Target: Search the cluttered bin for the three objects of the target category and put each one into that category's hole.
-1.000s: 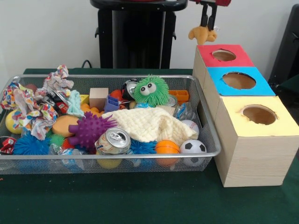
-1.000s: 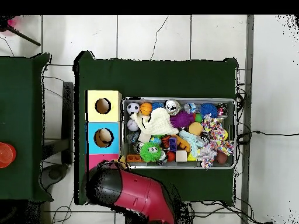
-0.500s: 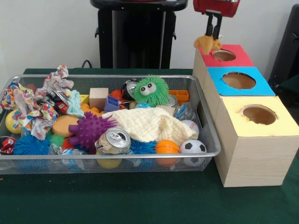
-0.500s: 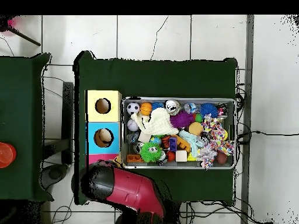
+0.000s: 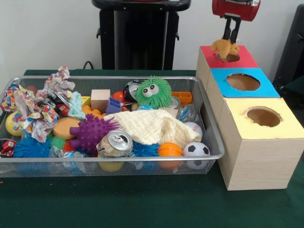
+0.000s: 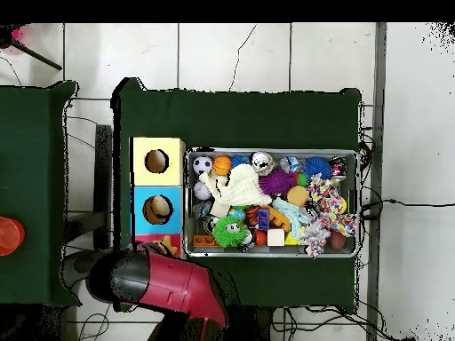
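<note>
Orange-tan and fuzzy, a small plush toy [image 5: 225, 46] hangs pinched between the jaws [image 5: 232, 36], which are clamped on its upper part. It dangles directly over the round hole in the red-topped box [image 5: 237, 61], its lower edge at the hole's rim or just inside; which of the two cannot be told. In the overhead view the red arm [image 6: 169, 286] covers most of that box, and the toy shows as an orange scrap at its edge.

Three wooden boxes stand in a row touching one another on the green table [image 5: 142, 204]: the red-topped one, a blue-topped box [image 5: 244, 89] and a yellow-topped box [image 5: 266, 137], each with one round hole. From overhead something tan lies inside the blue one's hole.

Just beside the boxes sits a wire mesh bin [image 5: 114, 159], crowded. A cream knitted cloth [image 5: 152, 126] lies across the middle, with a green furry googly-eyed ball [image 5: 154, 92] behind it, a purple spiky ball [image 5: 91, 132] and a dented drink can [image 5: 115, 143] beside it. Along the front wall lie an orange ball [image 5: 169, 150], a small soccer ball [image 5: 196, 149] and a blue spiky ball [image 5: 30, 146]. Patterned rag knots [image 5: 33, 111] fill the left end, and a wooden cube [image 5: 100, 99] sits toward the back.
</note>
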Robot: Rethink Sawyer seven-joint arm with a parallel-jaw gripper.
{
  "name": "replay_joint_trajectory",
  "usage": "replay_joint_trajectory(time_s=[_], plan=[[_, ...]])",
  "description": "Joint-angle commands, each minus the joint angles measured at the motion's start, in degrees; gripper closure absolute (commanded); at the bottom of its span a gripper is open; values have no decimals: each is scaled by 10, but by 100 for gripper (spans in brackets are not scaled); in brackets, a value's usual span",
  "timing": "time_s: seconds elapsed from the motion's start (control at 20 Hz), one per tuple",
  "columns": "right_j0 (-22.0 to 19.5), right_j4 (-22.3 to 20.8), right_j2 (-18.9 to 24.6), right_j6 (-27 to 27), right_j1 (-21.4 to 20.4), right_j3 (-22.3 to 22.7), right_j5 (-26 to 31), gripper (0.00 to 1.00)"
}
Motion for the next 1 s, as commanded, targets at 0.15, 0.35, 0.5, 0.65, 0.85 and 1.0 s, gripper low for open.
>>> replay_joint_trajectory(time_s=[0.15, 0.35, 0.5, 0.65, 0.85, 1.0], plan=[[-7, 29, 2, 171, 17, -37, 11, 100], [-17, 20, 13, 161, 39, -36, -24, 100], [-50, 2, 35, 119, 85, -42, -69, 100], [-64, -2, 54, 110, 109, -36, -121, 100], [-73, -4, 70, 109, 129, -36, -149, 100], [-72, -5, 75, 115, 142, -38, -163, 100]])
